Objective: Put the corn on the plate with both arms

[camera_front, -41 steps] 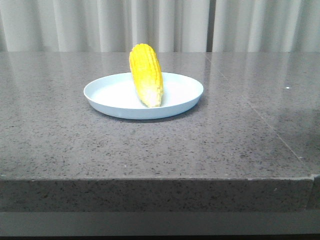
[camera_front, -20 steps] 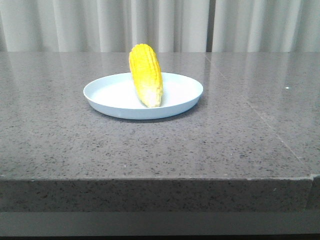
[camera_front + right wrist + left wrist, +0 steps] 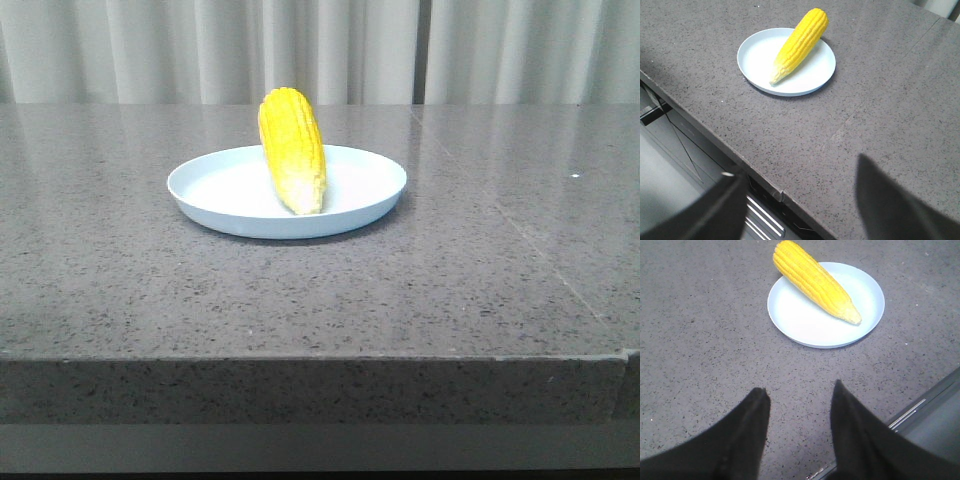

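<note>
1. Clearly, the left pincer (image 3: pixel 797 407) has its two dark fingers apart with nothing between them, hovering over bare table (image 3: pixel 700 340) well short of the plate (image 3: pixel 800 320).
2. The right pincer (image 3: pixel 802 200) is likewise spread wide and empty, out past the table edge and well away from the plate (image 3: pixel 757 60).
3. The corn (image 3: pixel 292 150) lies on the plate (image 3: pixel 215 190), its pale tip toward the near rim and its thick end resting over the far rim.
4. Judged from this, the placing looks done; what remains is to keep both pincers clear.
5. Any retreat should go up and away from the plate, never across it, since a brush on the overhanging thick end could roll the cob off.
6. Keep the fingers spread while pulling away from the plate.
</note>
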You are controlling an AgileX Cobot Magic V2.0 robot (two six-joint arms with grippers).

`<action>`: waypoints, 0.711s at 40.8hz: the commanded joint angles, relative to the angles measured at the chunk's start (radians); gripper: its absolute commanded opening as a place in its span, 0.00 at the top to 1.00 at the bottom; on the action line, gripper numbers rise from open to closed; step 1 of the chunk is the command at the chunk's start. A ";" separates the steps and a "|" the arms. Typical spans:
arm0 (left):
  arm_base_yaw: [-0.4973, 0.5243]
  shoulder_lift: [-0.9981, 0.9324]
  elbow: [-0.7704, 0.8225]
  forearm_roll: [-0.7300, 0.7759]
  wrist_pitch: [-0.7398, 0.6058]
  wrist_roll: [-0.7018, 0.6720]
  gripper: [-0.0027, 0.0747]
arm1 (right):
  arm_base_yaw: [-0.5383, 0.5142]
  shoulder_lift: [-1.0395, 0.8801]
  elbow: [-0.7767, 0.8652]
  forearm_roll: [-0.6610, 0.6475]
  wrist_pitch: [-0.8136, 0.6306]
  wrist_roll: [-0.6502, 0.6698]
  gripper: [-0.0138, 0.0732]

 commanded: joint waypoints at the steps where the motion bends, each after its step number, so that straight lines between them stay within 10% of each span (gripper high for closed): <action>1: -0.007 0.000 -0.027 0.003 -0.065 -0.008 0.81 | -0.003 0.007 -0.022 -0.007 -0.078 -0.011 0.56; 10: -0.007 0.000 -0.027 0.003 -0.065 -0.008 0.99 | -0.003 0.007 -0.022 -0.007 -0.066 -0.011 0.93; 29: -0.007 0.000 -0.027 0.003 -0.065 -0.008 0.99 | -0.003 0.007 -0.022 -0.006 -0.064 -0.011 0.92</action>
